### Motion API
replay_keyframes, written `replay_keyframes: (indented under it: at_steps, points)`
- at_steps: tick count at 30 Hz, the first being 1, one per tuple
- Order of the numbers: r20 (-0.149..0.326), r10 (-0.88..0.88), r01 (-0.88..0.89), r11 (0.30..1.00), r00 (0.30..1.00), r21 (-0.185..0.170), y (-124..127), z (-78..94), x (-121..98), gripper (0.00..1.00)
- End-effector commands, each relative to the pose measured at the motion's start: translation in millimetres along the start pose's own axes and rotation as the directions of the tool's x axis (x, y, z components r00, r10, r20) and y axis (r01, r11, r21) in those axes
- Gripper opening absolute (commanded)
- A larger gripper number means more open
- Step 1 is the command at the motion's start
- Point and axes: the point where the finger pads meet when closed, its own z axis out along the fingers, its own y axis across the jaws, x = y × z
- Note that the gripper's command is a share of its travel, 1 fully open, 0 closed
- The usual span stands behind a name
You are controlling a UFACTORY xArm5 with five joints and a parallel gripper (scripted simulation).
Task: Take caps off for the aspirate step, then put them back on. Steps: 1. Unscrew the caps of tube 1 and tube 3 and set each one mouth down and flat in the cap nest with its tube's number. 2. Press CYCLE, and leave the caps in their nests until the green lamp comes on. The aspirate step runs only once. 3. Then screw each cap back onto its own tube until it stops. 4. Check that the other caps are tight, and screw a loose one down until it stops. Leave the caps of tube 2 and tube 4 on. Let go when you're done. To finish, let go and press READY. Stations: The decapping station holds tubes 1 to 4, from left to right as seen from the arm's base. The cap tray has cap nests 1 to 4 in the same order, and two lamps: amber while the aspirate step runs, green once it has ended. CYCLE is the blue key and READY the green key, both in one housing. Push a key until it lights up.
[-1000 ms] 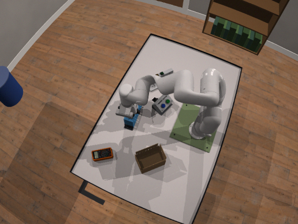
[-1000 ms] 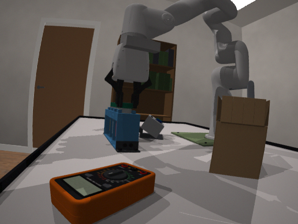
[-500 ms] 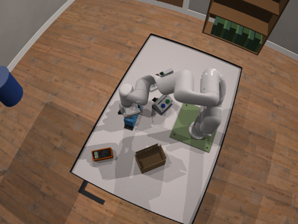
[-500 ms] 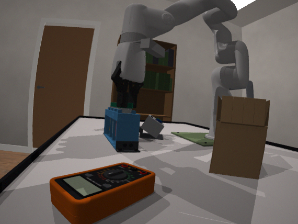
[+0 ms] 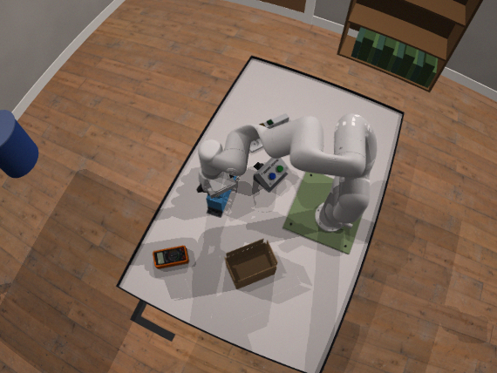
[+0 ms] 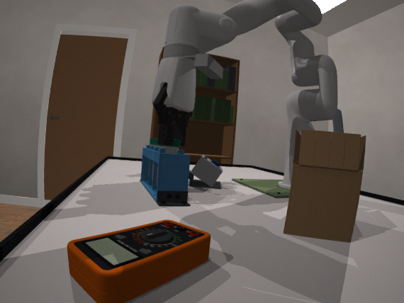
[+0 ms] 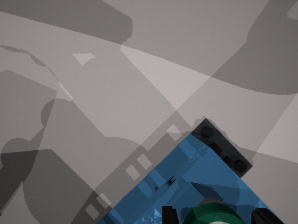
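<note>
Looks like I'm working the unscrewing step: my gripper [image 6: 171,141] is sitting slack around the green cap [image 7: 210,216], not pinching it. The cap's on its tube in the blue decapping station [image 6: 166,173] right below. I'm probably needing a fresh pinch and another twist.

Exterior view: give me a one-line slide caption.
Gripper poised over a green cap atop the blue decapping station, multimeter in the foreground.
</note>
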Motion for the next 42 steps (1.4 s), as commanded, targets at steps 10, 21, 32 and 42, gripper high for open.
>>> replay_keyframes:
  at_steps: [10, 21, 32, 42]
  points:
    - [-0.001, 0.389, -0.389, 0.921, 0.921, -0.005, 1.3, -1.8, -0.9, 0.46]
    - [-0.003, 0.758, -0.758, 0.653, 0.653, -0.004, 1.3, -1.8, -0.9, 0.46]
    - [-0.005, 0.966, -0.966, 0.259, 0.259, -0.002, 1.3, -1.8, -0.9, 0.46]
    - [-0.006, 1.0, -1.0, 0.001, 0.001, -0.001, 1.3, -1.8, -0.9, 0.46]
